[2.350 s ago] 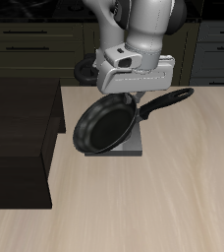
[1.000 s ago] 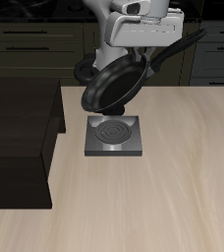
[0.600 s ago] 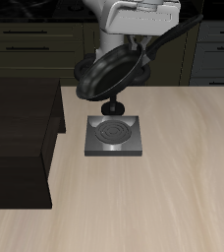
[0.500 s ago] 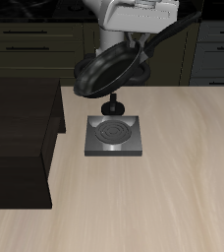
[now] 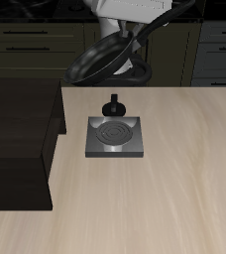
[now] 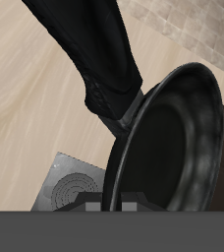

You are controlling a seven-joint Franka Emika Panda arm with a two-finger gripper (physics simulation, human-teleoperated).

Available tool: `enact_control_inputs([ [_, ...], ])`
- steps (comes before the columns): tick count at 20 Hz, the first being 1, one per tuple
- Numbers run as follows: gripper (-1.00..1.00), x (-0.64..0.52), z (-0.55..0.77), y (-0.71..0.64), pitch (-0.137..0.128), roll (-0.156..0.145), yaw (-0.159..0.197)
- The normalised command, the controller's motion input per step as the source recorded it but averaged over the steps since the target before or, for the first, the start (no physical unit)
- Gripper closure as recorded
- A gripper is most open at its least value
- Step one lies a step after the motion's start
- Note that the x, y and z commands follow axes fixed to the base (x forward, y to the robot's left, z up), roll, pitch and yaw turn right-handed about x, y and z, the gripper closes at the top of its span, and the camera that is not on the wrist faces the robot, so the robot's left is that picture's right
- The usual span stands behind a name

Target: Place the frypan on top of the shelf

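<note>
The frypan (image 5: pixel 103 58) is held tilted in the air by its rim, well above the table (image 5: pixel 174 179) and the grey burner plate (image 5: pixel 115 137) with its small black knob (image 5: pixel 114 105). The pincer is mostly cut off from view; it is clamped on the rim. The shelf (image 5: pixel 21 139) is seen beside the burner plate, its flat top bare.
</note>
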Motion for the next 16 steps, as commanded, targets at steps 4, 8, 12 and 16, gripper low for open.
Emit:
enact_control_inputs([
  [4, 1.00, -0.01, 0.16, -0.32, -0.013, -0.071, -0.006],
  [8, 1.00, 0.03, 0.10, -0.25, -0.012, -0.052, 0.000],
  [12, 1.00, 0.06, 0.09, -0.43, -0.006, -0.068, -0.026],
  [16, 1.00, 0.06, 0.05, -0.35, -0.008, -0.043, -0.025],
])
